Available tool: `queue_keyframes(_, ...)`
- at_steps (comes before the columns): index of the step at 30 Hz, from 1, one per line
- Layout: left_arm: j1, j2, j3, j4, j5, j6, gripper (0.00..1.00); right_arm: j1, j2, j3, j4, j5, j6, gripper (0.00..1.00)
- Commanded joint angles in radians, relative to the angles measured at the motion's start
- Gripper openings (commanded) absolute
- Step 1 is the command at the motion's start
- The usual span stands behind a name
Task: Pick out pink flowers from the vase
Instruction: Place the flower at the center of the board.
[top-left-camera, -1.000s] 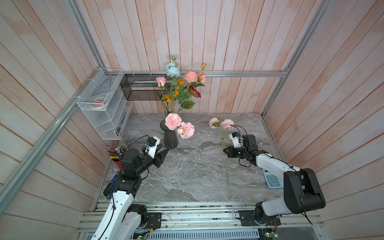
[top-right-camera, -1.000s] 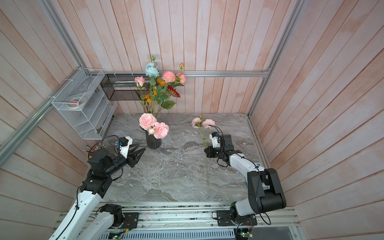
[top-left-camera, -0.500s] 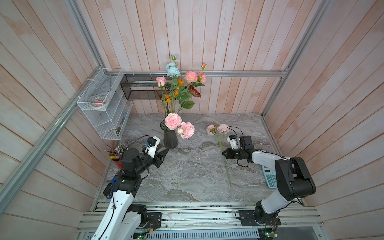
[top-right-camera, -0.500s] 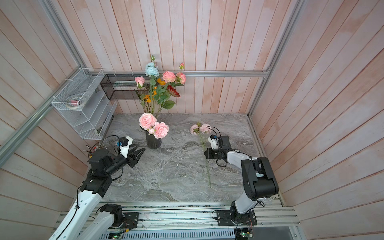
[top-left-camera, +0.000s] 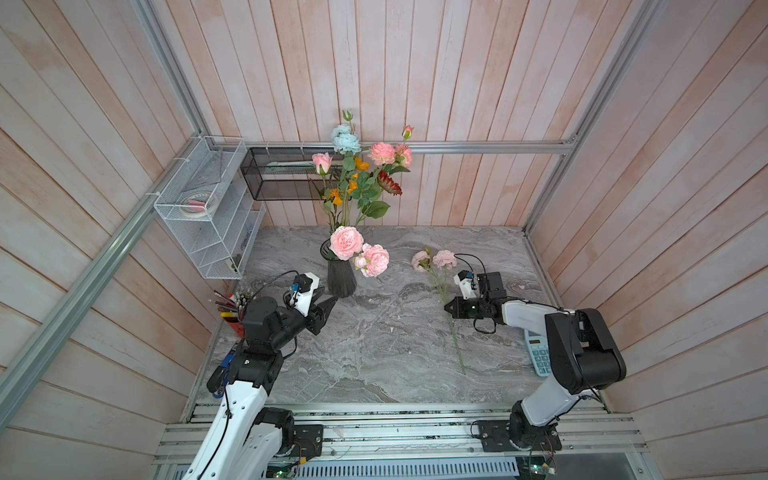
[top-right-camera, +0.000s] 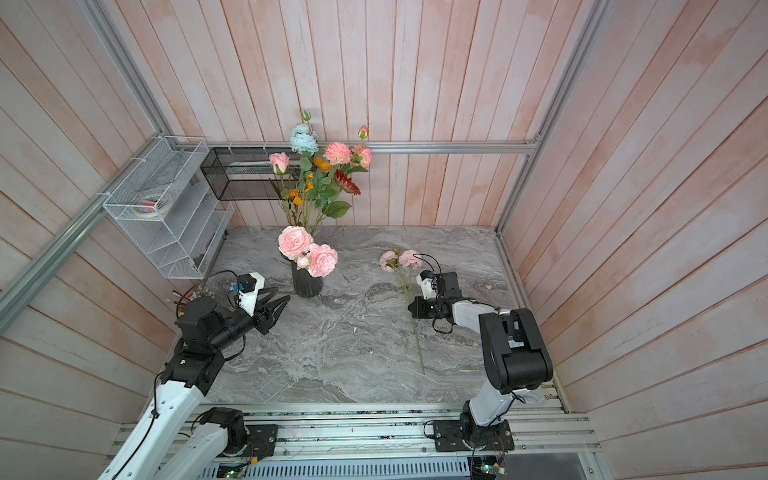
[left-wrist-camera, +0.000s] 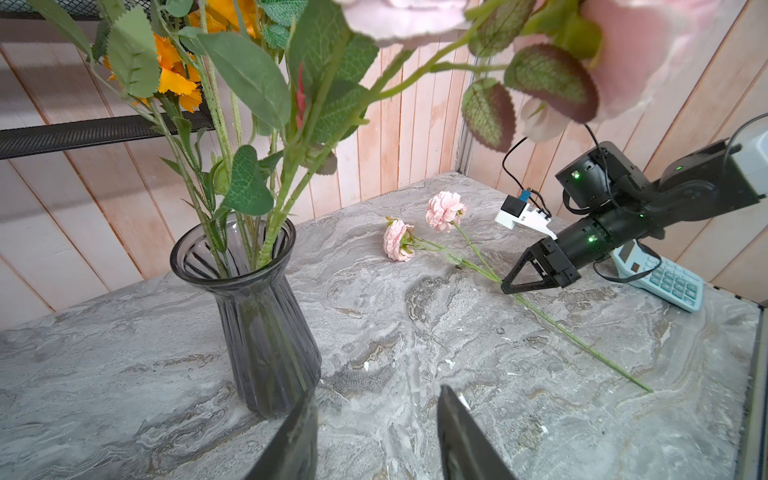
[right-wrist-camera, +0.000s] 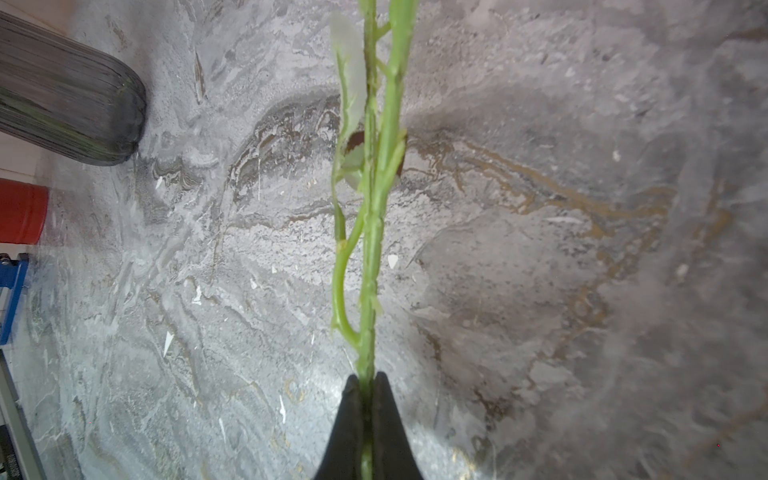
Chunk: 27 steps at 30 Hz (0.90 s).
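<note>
Right wrist view shows the right pincer pressed together on the green stalk of one pink flower stem. This stem lies low along the table, well apart from the vase. More pink flowers stand in the vase. Near its foot the left pincer is spread and empty.

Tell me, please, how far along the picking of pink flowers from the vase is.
Done: one pink stem is out of the vase, laid along the marble table. In hand: the right claw is shut on its stalk; the left claw is open and empty beside the vase. Left: two large pink blooms at the rim and smaller pink ones higher up stand in the vase.
</note>
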Motion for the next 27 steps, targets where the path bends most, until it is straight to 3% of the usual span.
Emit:
queue_keyframes(1,0.005,-0.013,-0.017,0.019,0.007,-0.001,0.48,-0.013,0.009,-0.011,0.053,0.029,0.003,0.00)
queue_keyframes(7,0.005,-0.019,-0.022,0.020,0.007,-0.005,0.48,-0.066,0.012,-0.044,0.140,0.043,0.103,0.00)
queue_keyframes(13,0.004,-0.025,-0.025,0.020,0.007,-0.003,0.48,-0.080,0.058,-0.021,0.105,0.035,0.084,0.01)
queue_keyframes(22,0.005,-0.028,-0.027,0.023,0.007,-0.005,0.48,-0.079,0.040,-0.020,0.072,0.068,0.064,0.20)
queue_keyframes(27,0.005,-0.030,-0.027,0.024,0.007,-0.006,0.48,-0.080,-0.003,-0.023,0.035,0.111,0.049,0.26)
